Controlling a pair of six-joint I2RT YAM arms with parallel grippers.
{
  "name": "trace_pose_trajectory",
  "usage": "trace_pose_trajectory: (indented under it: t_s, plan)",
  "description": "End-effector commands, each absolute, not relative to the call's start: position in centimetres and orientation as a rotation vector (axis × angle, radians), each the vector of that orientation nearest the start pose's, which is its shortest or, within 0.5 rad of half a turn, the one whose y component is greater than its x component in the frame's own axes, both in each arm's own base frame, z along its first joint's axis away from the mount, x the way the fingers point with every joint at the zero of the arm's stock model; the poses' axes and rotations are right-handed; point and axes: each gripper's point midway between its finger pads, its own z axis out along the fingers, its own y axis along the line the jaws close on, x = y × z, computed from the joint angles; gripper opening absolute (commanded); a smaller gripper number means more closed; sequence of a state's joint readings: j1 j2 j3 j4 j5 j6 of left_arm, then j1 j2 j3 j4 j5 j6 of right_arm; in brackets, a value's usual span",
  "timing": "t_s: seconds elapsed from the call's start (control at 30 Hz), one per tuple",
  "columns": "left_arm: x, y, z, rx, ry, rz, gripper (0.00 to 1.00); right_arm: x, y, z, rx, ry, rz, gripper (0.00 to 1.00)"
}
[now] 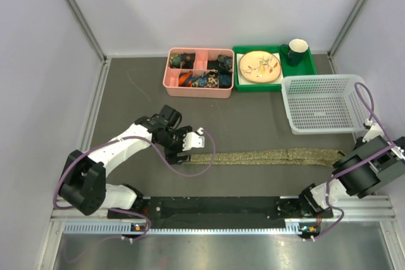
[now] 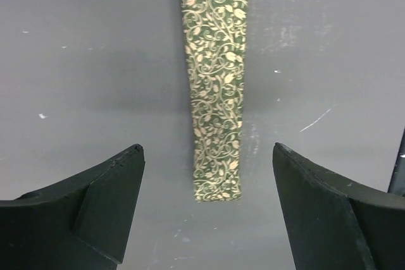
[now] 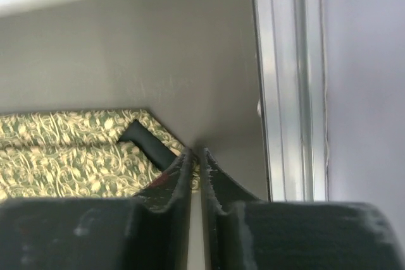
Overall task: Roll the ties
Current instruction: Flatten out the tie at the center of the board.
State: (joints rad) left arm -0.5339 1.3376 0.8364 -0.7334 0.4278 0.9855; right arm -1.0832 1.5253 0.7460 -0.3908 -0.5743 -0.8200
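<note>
The tie lies flat and straight across the table, green-olive with a pale vine pattern. Its narrow end is at the left and its wide pointed end at the right. My left gripper hovers over the narrow end. In the left wrist view the tie's end lies between the wide-open fingers of the gripper, untouched. My right gripper is shut, its fingertips at the wide end's point. I cannot tell whether it pinches the fabric. The folded right arm hides that gripper in the top view.
A white mesh basket stands at the right, just behind the tie's wide end. A pink compartment tray and a green tray with a plate and a dark mug stand at the back. A metal frame rail runs by my right gripper.
</note>
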Motion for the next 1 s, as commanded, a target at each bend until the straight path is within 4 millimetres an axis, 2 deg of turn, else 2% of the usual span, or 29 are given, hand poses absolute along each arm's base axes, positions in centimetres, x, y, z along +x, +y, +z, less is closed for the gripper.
trace_pose_trajectory:
  t_s: [0.0, 0.07, 0.17, 0.27, 0.4, 0.53, 0.67, 0.7, 0.8, 0.83, 0.87, 0.97]
  plan:
    - [20.2, -17.1, 5.9, -2.485, -2.464, 0.619, 0.86, 17.8, -21.7, 2.8, 0.234, 2.511, 0.062, 0.16]
    - [20.2, -17.0, 5.9, -2.489, -2.468, 0.610, 0.86, 17.8, -21.3, 3.5, 0.248, 2.497, 0.088, 0.23]
    - [20.3, -16.9, 5.7, -2.491, -2.475, 0.594, 0.86, 18.0, -20.8, 4.2, 0.246, 2.477, 0.115, 0.30]
    - [20.3, -16.9, 5.8, -2.492, -2.478, 0.594, 0.86, 17.8, -20.4, 3.9, 0.243, 2.486, 0.124, 0.32]
    - [20.6, -16.8, 6.0, -2.498, -2.483, 0.570, 0.86, 16.7, -20.4, 2.0, 0.241, 2.546, 0.107, 0.31]
    - [20.6, -16.9, 6.0, -2.499, -2.480, 0.570, 0.86, 15.8, -20.4, 1.0, 0.214, 2.585, 0.061, 0.33]
    - [20.5, -16.9, 5.9, -2.491, -2.481, 0.589, 0.88, 15.2, -19.7, -1.0, 0.154, 2.639, 0.010, 0.33]
    - [20.4, -17.0, 5.9, -2.488, -2.479, 0.595, 0.89, 15.0, -19.7, -1.4, 0.150, 2.654, -0.002, 0.32]
    - [20.2, -17.2, 6.1, -2.499, -2.460, 0.628, 0.89, 15.0, -19.7, -2.0, 0.134, 2.665, -0.022, 0.19]
    - [20.1, -17.4, 6.3, -2.503, -2.454, 0.651, 0.89, 14.9, -19.8, -2.2, 0.133, 2.669, -0.026, 0.07]
    - [20.1, -17.6, 6.5, -2.513, -2.449, 0.666, 0.89, 14.9, -20.0, -2.3, 0.129, 2.671, -0.031, 0.03]
    - [19.8, -18.3, 7.1, -2.531, -2.418, 0.731, 0.87, 15.0, -20.3, -2.1, 0.132, 2.670, -0.040, 0.00]
